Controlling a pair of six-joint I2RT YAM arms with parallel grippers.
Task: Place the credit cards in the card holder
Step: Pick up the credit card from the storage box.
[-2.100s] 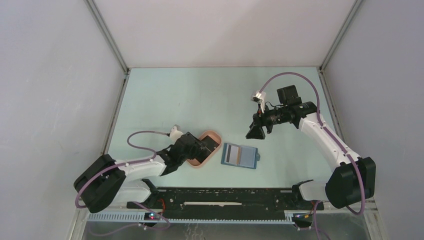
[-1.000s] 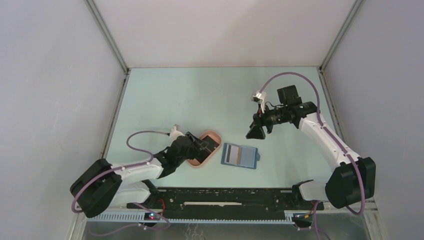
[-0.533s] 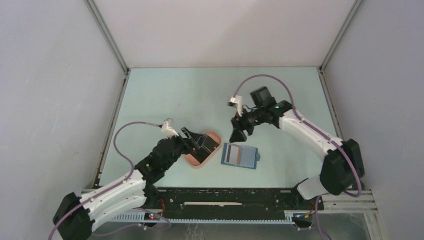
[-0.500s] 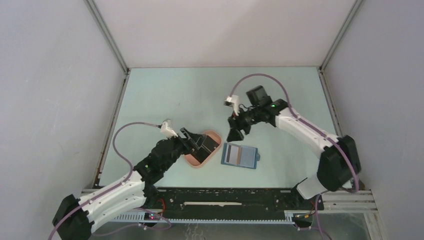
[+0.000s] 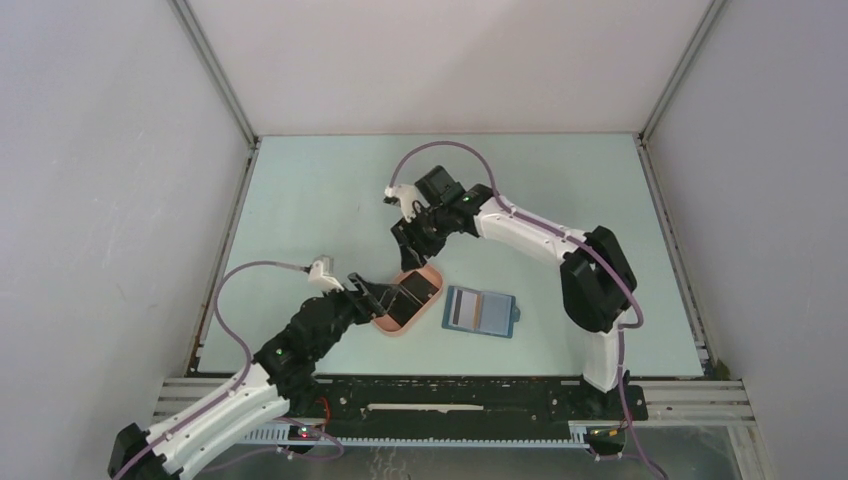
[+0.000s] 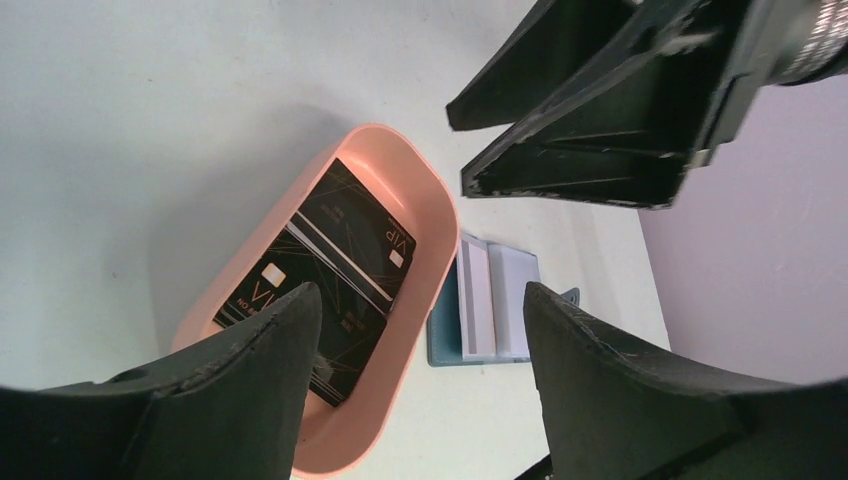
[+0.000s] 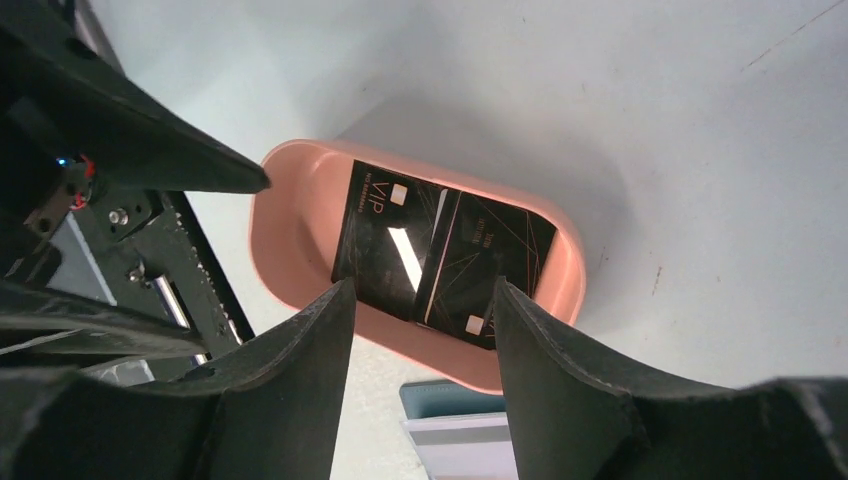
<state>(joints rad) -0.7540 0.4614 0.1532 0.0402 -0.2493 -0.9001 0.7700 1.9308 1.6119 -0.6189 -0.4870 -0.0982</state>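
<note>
The left gripper (image 6: 420, 290) and right gripper (image 7: 422, 285) both gape empty over the pink tray (image 7: 270, 230) holding black cards (image 7: 440, 250); the card holder (image 5: 480, 312) lies open just right of it.

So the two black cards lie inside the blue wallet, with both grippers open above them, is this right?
Not quite. The black cards lie inside the pink tray, not the blue wallet, which lies open beside the tray; the left wrist view shows this. The rest holds: the left gripper and right gripper are both open above them.
</note>
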